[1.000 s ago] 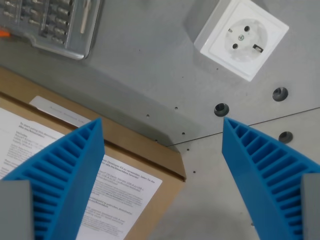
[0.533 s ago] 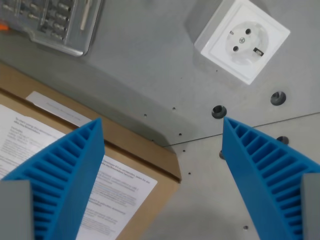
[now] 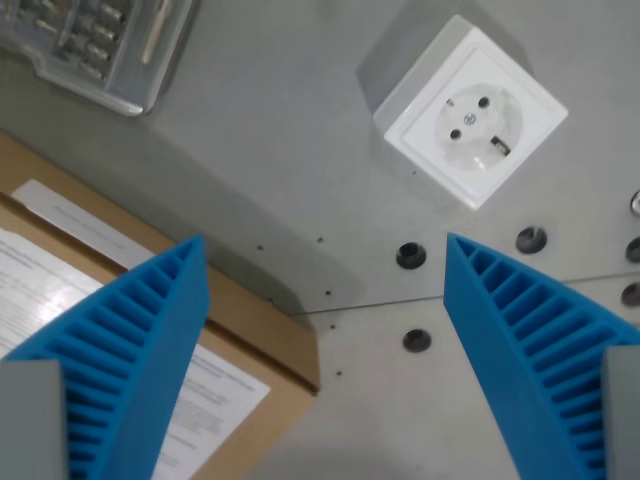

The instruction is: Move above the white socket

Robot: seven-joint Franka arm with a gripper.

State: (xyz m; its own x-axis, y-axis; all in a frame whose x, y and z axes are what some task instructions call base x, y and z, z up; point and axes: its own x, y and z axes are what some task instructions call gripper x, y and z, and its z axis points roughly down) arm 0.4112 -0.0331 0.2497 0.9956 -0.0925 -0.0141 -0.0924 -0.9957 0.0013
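Observation:
The white socket is a square box with a round two-pin face, lying on the grey metal table in the upper right of the wrist view. My gripper hangs open below it, its two blue ribbed fingers spread wide at the bottom left and bottom right, with nothing between them. The socket lies beyond the fingertips, up and toward the wrist view's right of the gap's middle.
A brown cardboard box with a white printed label fills the lower left, partly under the left finger. A clear plastic bit case sits at the top left. Several round holes and a plate seam mark the table below the socket.
The whole scene has slid left and downward in view, so the camera has moved. The socket now sits lower and nearer the gap's middle, and more table holes show at right.

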